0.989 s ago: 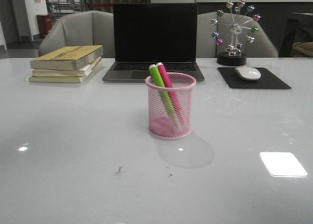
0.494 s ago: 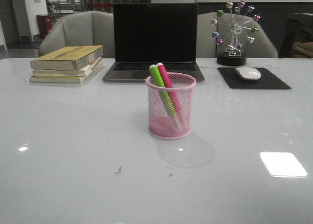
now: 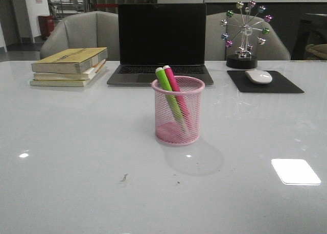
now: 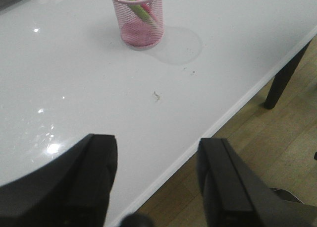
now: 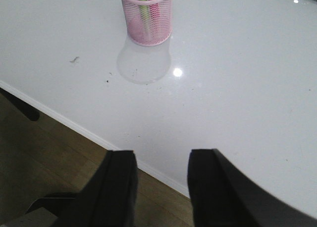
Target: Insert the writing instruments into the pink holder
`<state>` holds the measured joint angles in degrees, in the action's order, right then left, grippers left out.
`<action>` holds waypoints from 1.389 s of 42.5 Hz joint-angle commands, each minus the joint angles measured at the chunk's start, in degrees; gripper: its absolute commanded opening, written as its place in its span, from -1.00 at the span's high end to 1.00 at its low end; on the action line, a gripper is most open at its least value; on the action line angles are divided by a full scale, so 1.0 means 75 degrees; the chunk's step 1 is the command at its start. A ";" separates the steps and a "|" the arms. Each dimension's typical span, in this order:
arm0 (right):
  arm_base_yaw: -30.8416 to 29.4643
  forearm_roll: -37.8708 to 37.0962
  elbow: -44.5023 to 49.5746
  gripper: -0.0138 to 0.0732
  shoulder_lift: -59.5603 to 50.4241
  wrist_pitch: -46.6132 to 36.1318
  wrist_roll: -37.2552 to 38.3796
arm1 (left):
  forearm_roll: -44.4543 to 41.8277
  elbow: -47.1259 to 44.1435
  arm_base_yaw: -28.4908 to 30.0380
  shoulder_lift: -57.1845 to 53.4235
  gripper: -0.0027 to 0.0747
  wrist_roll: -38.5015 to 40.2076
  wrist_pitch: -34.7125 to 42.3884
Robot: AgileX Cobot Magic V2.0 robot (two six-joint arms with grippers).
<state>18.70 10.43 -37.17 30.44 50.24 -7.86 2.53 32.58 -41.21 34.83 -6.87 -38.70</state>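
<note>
The pink wire-mesh holder (image 3: 178,110) stands upright in the middle of the white table. A lime green pen (image 3: 166,86) and a magenta pen (image 3: 173,83) lean together inside it, white ends poking above the rim. The wrist views show the same holder (image 4: 138,18) (image 5: 146,16) with both pens in it. My left gripper (image 4: 157,160) hangs open over the table's near edge, far from the holder, with nothing between its fingers. Over that same near edge my right gripper (image 5: 162,172) is open and empty too. Neither gripper shows in the front view.
Behind the holder sit a laptop (image 3: 161,42), a stack of books (image 3: 70,65) at the back left, and a mouse (image 3: 259,76) on a black pad (image 3: 265,82) with a ferris-wheel ornament (image 3: 244,34) at the back right. Wooden floor (image 4: 257,157) lies below the table edge.
</note>
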 commanded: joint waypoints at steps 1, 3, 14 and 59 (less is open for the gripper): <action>-0.0044 -0.0008 -0.0030 -0.15 0.0032 -0.0701 -0.0146 | -0.0110 0.0211 0.0005 -0.0021 -0.14 0.0256 0.0418; -0.0044 -0.0008 0.0052 -0.08 0.0032 -0.0740 -0.0146 | -0.0110 0.0211 0.0005 -0.0021 -0.09 0.0256 0.0418; -0.0044 -0.0008 0.0140 0.55 0.0032 -0.0833 -0.0146 | -0.0110 0.0211 0.0005 -0.0021 0.71 0.0460 0.0432; -0.0044 -0.0008 0.0140 0.55 0.0032 -0.0800 -0.0146 | -0.0708 -0.2002 0.2706 -0.2650 0.68 0.0531 0.3713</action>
<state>18.70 10.39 -34.58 30.44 48.07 -8.44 -2.42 21.72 -25.63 18.97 -3.34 -23.97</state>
